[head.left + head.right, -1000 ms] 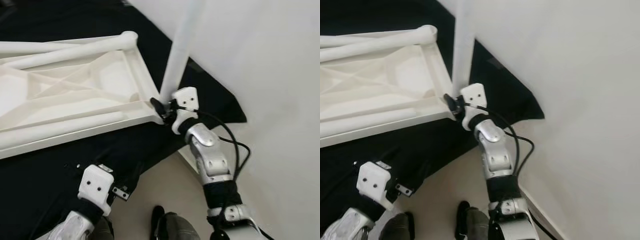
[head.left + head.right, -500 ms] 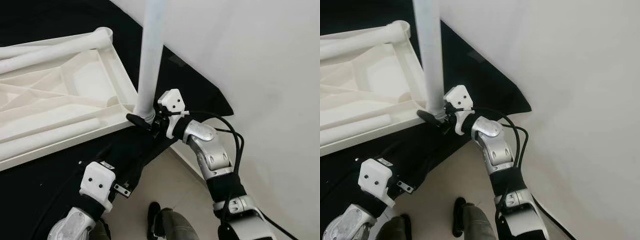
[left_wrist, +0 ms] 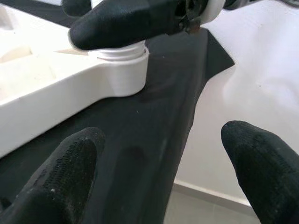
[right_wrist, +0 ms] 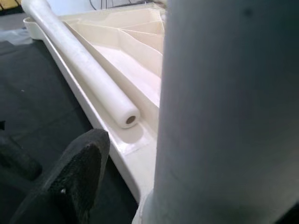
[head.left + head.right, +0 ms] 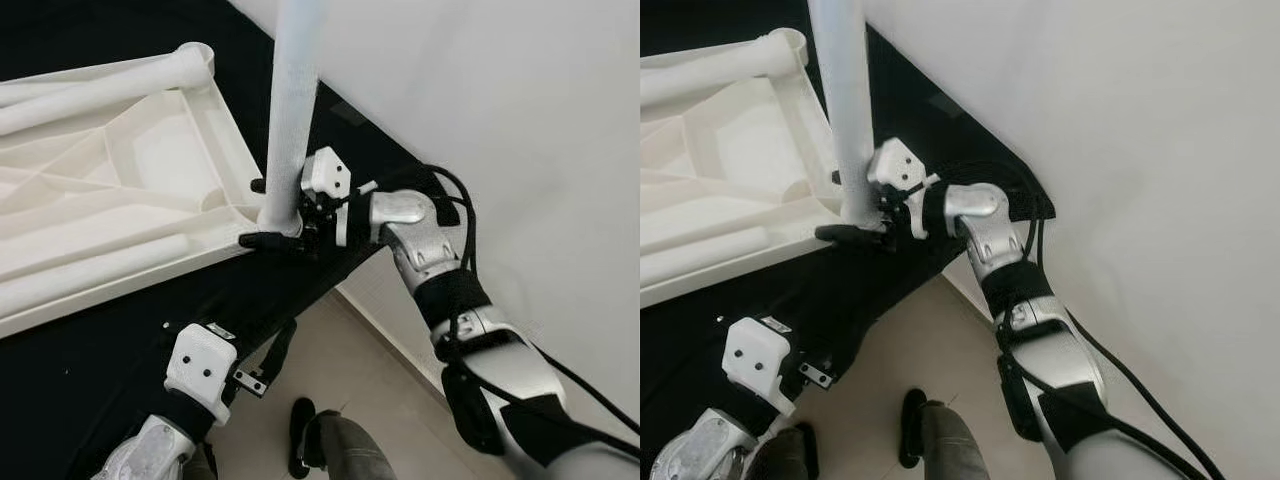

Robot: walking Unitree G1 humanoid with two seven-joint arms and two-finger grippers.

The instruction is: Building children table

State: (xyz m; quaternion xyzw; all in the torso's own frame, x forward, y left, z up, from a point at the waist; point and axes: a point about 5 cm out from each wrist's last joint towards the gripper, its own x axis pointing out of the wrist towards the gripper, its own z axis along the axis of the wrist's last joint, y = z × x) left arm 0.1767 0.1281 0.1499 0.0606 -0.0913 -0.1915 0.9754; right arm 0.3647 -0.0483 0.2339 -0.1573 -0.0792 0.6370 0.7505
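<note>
The table top (image 5: 120, 200) at the left of the head views looks like moulded cream plastic, smooth with a soft sheen on its ribs. The upright leg (image 5: 290, 110) is white and matt, faintly grainy. The loose leg (image 4: 81, 65) lying in the top looks the same, smooth-skinned. Under them the black cloth (image 5: 100, 340) is dull and soft. My fingers (image 3: 56, 182) wear a rough, knitted-looking black covering. My right arm (image 5: 420, 235) is brushed silver metal, the wrist housings glossy white plastic. The floor (image 5: 370, 370) at bottom is smooth beige tile.
</note>
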